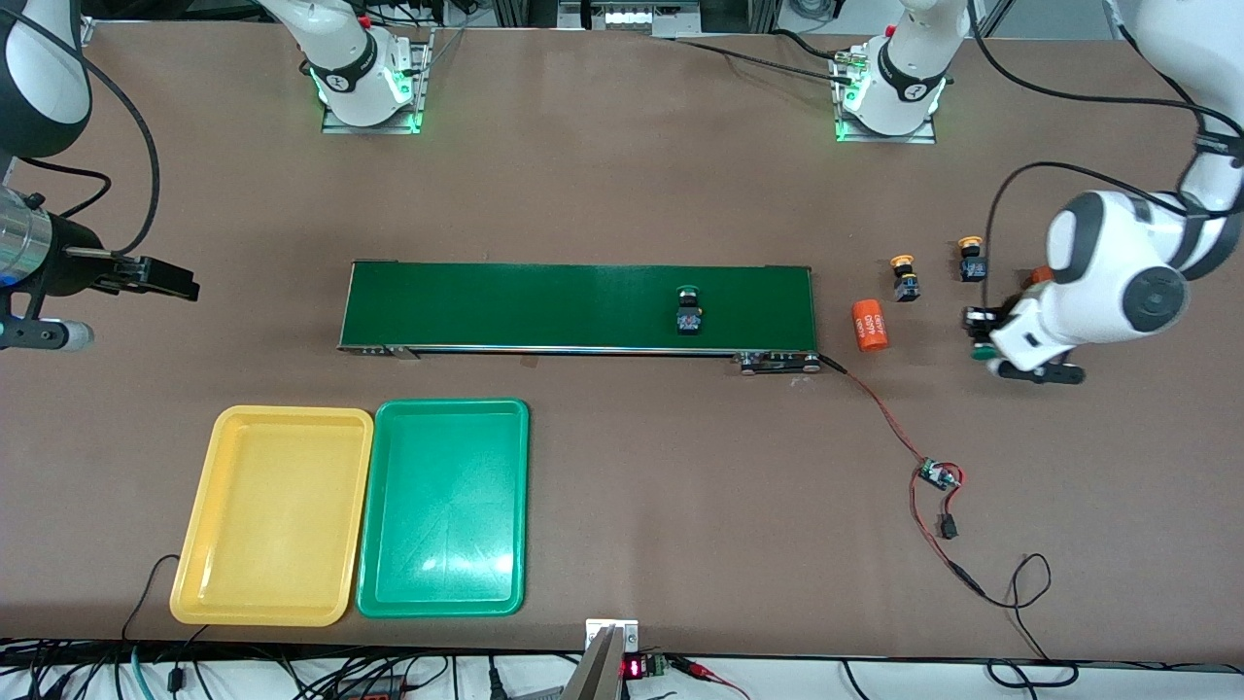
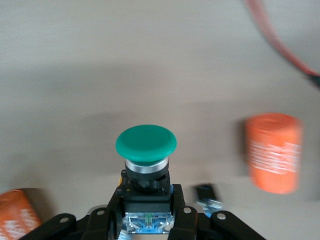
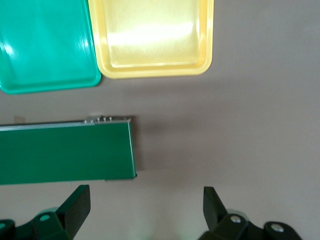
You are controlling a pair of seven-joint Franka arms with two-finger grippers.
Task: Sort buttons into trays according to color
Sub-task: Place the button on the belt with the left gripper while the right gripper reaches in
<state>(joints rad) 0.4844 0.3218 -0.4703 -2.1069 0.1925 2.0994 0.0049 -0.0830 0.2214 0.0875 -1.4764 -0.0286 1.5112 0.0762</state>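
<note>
Looking down through the left wrist view, I see the left tool (image 2: 148, 220) clamped on the dark square body of a green-capped button (image 2: 146, 144), its fingers (image 2: 181, 222) pressed against both sides; their tips show, the bases being cut off by the frame edge. In the front view that tool (image 1: 982, 335) sits at the left arm's end of the tabletop (image 1: 622, 194), mostly hidden under the white wrist, with just a sliver of green cap (image 1: 982, 353) peeking out. The held button is lifted off the tabletop.

Two yellow-capped buttons (image 1: 905, 276) (image 1: 970, 258) lie on their sides near the tool, apart from each other. An orange cylinder (image 1: 871, 325) with printed text lies on its side between them and the conveyor belt (image 1: 573, 306); the print is too blurred to read. A second orange cylinder (image 2: 17, 220) is cut off in the wrist view.

The other green-capped button (image 1: 689, 313) lies on its side on the belt, toward the left arm's end.

My right tool (image 1: 160, 279) waits over bare tabletop at the right arm's end, jaws spread wide with nothing between them; in its wrist view (image 3: 147, 202) only the fingertips show.

The yellow tray (image 1: 272, 515) and green tray (image 1: 445, 506) lie side by side, touching or nearly so, nearer the front camera than the belt.
</note>
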